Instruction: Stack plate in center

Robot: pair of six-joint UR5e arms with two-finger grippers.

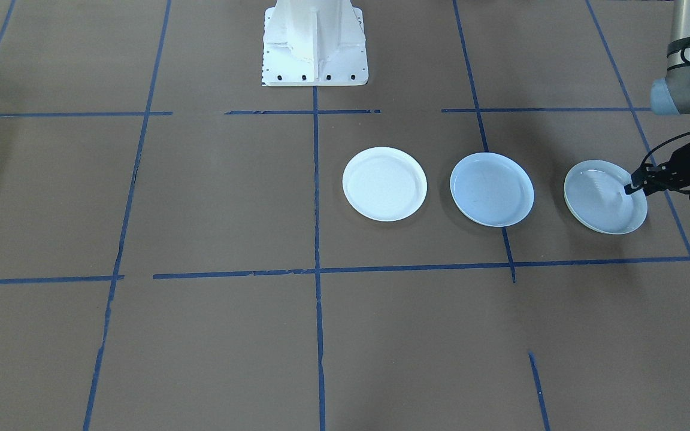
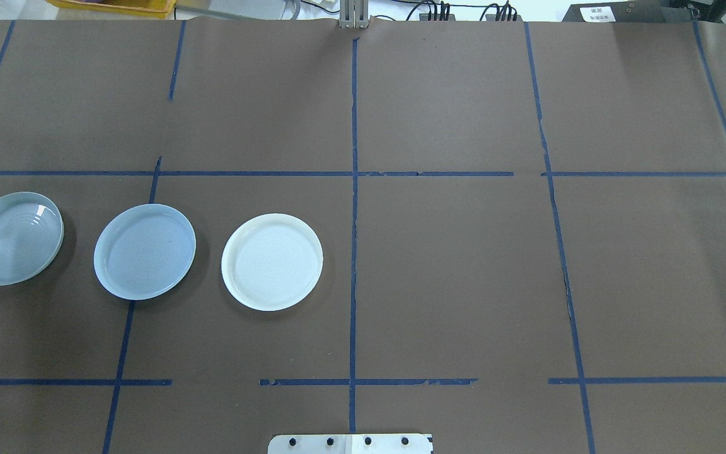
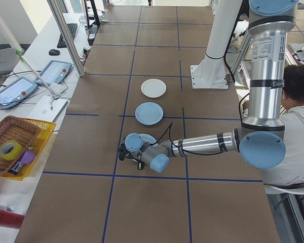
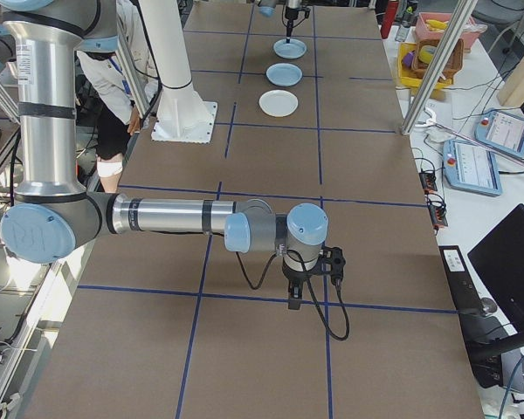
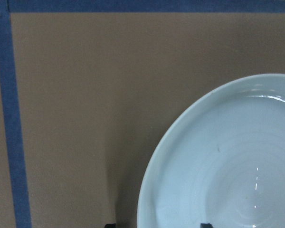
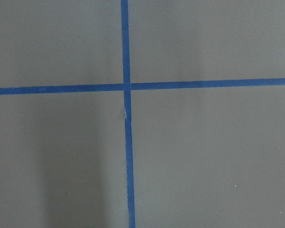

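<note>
Lower centre of the frame, the near right arm (image 4: pixel 166 216) reaches across the brown surface (image 4: pixel 271 349), its gripper (image 4: pixel 294 301) pointing down above a blue tape line. At upper centre three plates sit in a row: white plate (image 4: pixel 278 103), center plate (image 4: pixel 283 75), ringed plate (image 4: pixel 289 48).

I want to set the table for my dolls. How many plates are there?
3, in one row on the table: a white plate nearest the middle line, a plain blue plate in the middle, and a ringed plate at the left gripper.
</note>
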